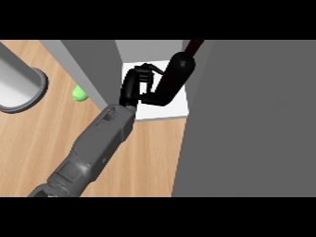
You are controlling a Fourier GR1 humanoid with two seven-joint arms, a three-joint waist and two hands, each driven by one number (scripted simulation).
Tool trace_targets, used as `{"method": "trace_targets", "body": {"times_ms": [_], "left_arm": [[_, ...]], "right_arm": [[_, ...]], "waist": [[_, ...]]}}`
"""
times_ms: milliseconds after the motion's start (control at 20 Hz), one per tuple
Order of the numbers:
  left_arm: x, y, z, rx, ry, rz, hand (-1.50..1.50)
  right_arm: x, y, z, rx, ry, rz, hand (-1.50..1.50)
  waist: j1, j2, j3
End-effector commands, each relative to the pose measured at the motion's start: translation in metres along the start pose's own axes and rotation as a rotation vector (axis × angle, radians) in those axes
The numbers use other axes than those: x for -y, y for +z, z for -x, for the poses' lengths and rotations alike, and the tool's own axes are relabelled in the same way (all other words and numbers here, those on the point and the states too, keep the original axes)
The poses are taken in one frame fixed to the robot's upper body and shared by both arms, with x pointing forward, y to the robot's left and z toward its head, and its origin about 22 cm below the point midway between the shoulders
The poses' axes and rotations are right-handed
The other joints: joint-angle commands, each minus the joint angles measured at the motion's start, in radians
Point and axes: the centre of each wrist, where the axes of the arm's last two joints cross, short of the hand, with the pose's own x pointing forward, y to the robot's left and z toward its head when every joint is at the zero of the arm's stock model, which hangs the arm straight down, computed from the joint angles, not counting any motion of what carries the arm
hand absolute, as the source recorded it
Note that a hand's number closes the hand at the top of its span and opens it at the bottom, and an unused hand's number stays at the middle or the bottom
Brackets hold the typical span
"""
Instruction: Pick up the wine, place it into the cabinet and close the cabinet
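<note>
With the wine bottle (174, 78) clasped tilted in the curled robot hand (134, 85), the cabinet (157, 111) wall could be struck and the bottle toppled.

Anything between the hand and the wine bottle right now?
Nothing. In the head view the hand lies right against the wine bottle, fingers curled toward it, above the cabinet's white shelf.

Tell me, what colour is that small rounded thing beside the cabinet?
Bright green, seen in the head view.
</note>
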Motion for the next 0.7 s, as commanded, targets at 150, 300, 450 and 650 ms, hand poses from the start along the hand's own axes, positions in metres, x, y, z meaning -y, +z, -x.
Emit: {"method": "trace_targets", "body": {"times_ms": [150, 300, 450, 650], "left_arm": [[-0.008, -0.008, 0.004, -0.047, 0.043, -0.081, 1.5], [-0.005, -0.025, -0.017, -0.059, 0.05, -0.102, 1.5], [-0.01, -0.022, -0.006, -0.065, 0.048, -0.1, 1.5], [-0.018, -0.029, -0.011, -0.037, 0.007, -0.148, 1.5]], "right_arm": [[0.004, 0.014, -0.033, 0.03, -0.118, -0.036, -1.5], [0.002, 0.017, -0.035, 0.019, -0.113, -0.049, -1.5], [0.0, 0.019, -0.028, 0.026, -0.115, -0.045, -1.5], [0.0, 0.018, -0.024, 0.035, -0.112, -0.047, -1.5]], "waist": [[-0.026, 0.007, 0.0], [-0.027, 0.008, 0.0], [-0.03, 0.013, 0.0], [-0.032, 0.017, -0.001]]}}
